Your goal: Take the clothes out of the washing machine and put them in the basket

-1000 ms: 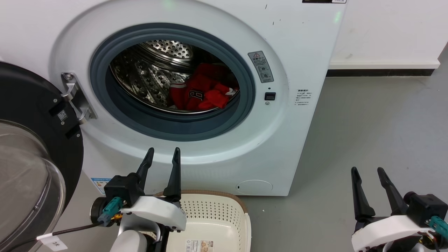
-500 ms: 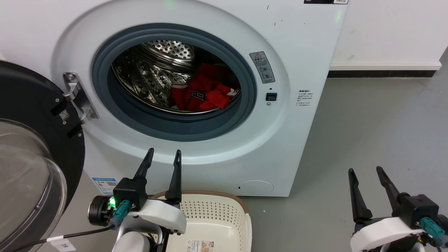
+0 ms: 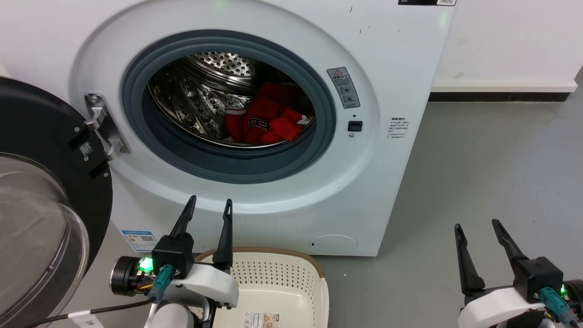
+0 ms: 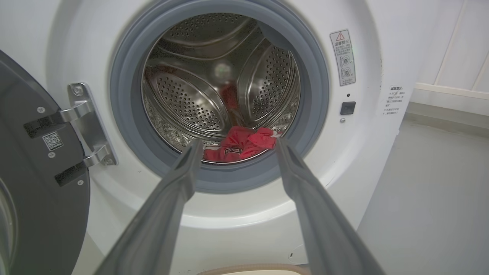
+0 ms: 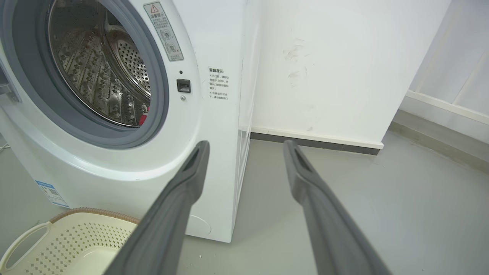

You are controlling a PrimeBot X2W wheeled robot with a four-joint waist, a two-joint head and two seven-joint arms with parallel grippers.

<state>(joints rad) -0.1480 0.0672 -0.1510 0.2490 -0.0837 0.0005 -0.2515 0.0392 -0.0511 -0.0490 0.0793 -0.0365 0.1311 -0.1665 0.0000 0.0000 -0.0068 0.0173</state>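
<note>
Red garment [image 3: 266, 120] not yet taken out, heaped at 4 o'clock inside the drum [image 3: 191, 100] of the washing machine [image 3: 401, 68], basket [image 3: 273, 253] at 6 o'clock below without clothes, left gripper [image 3: 210, 200] and right gripper [image 3: 475, 224] spread wide, gripping nothing.

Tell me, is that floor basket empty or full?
Empty, as far as it shows: the cream basket has bare perforated walls and a paper label; the red garment lies in the steel drum.
</note>
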